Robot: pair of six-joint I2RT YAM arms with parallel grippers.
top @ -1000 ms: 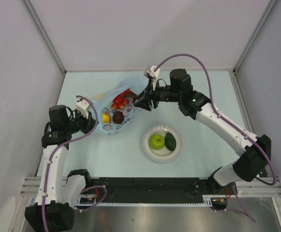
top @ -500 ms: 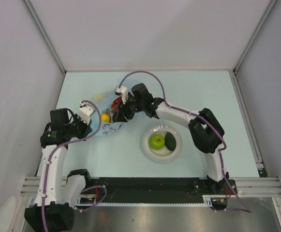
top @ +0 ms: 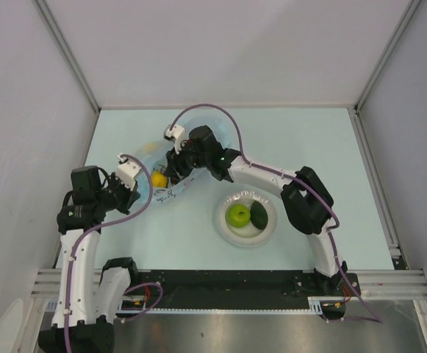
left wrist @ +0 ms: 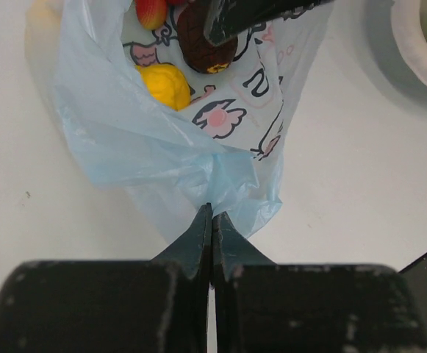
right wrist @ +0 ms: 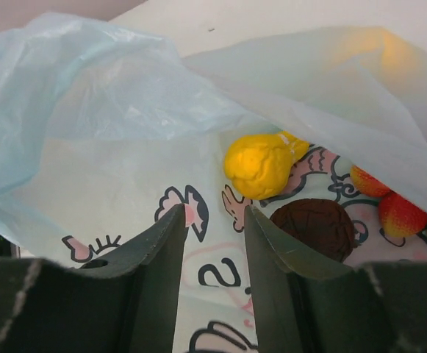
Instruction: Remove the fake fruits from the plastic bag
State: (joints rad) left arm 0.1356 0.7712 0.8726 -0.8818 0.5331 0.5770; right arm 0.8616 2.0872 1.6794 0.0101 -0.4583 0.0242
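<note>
The light-blue printed plastic bag [top: 163,193] lies left of centre. My left gripper [top: 138,193] is shut on its bunched near end, seen pinched in the left wrist view [left wrist: 212,211]. My right gripper [top: 170,173] is open inside the bag's mouth, jaws [right wrist: 213,215] over the printed lining, holding nothing. Just ahead of it lie the yellow lemon [right wrist: 261,165], the dark maroon round fruit [right wrist: 317,225] and red strawberries [right wrist: 395,209]. The lemon [left wrist: 165,84] and maroon fruit [left wrist: 201,50] also show in the left wrist view. A yellow shape [right wrist: 382,51] shows dimly through the bag.
A round white plate [top: 266,234] right of the bag holds the green apple [top: 237,215] and the dark green avocado [top: 259,213]. The plate's rim [left wrist: 411,44] shows at the top right of the left wrist view. Grey walls enclose the table.
My right arm has swung left from the bag's mouth and pushed its open gripper into the bag. My left gripper keeps its pinch and has drawn the bag slightly left.
</note>
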